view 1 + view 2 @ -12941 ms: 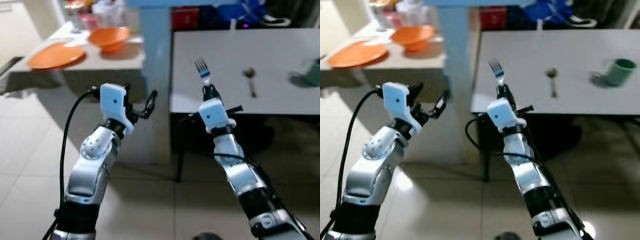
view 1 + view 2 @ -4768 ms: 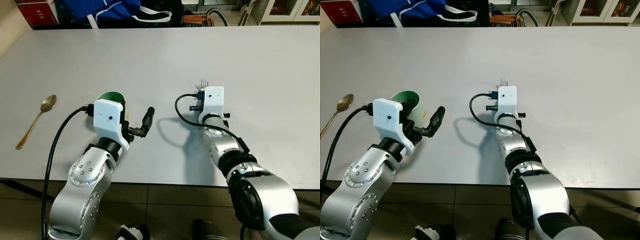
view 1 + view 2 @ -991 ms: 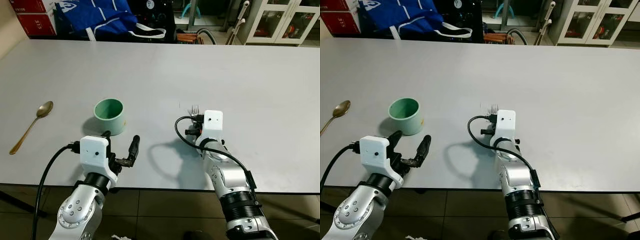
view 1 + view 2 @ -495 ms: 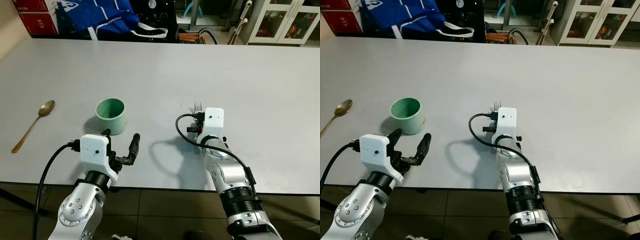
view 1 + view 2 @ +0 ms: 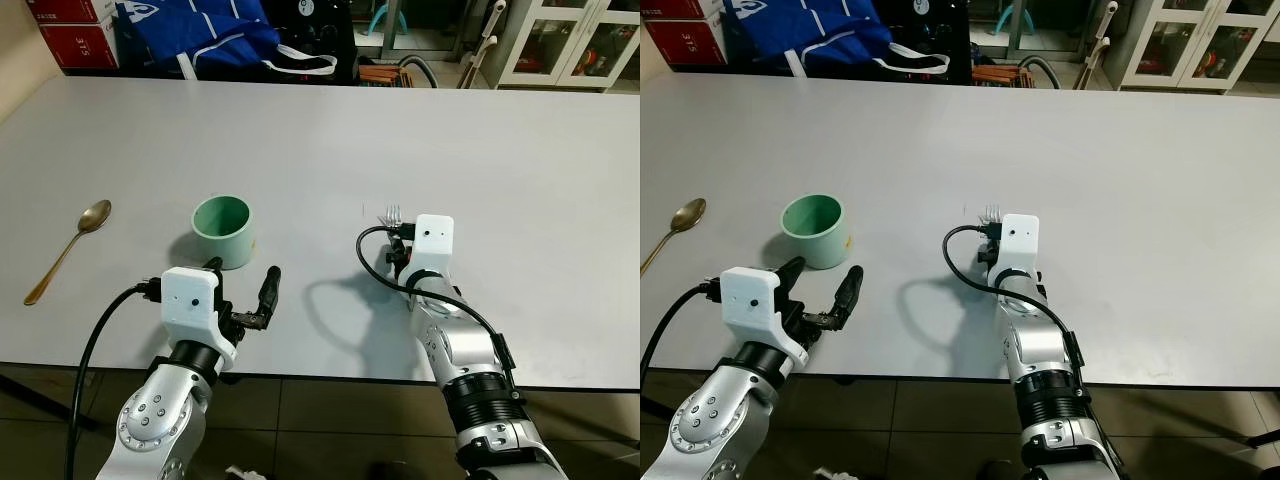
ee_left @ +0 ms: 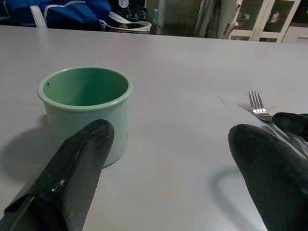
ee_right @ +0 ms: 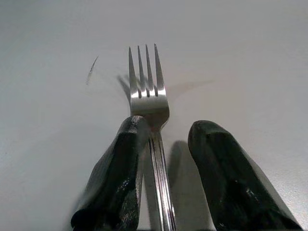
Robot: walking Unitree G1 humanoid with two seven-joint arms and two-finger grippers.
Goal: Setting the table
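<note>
A silver fork (image 7: pixel 149 96) lies flat on the white table (image 5: pixel 500 140), tines pointing away from me. My right gripper (image 7: pixel 169 126) rests low over its handle, and its two black fingers (image 7: pixel 120 168) stand apart on either side with a gap showing, so it is open. The fork's tines (image 5: pixel 391 215) poke out beyond the right wrist's white housing. A mint green cup (image 5: pixel 222 230) stands upright to the left. My left gripper (image 5: pixel 243 292) hovers open near the table's front edge, just short of the cup (image 6: pixel 86 103). A gold spoon (image 5: pixel 68 250) lies at the far left.
A blue bag (image 5: pixel 190 30) and red boxes (image 5: pixel 70 45) sit beyond the table's far edge, with a white glass-door cabinet (image 5: pixel 560 40) at the back right. The table's front edge runs just under both wrists.
Earlier I carried the fork upright while away from the table; now it lies on the table. Over the last second my right wrist has slid slightly right. The left arm has stayed put.
</note>
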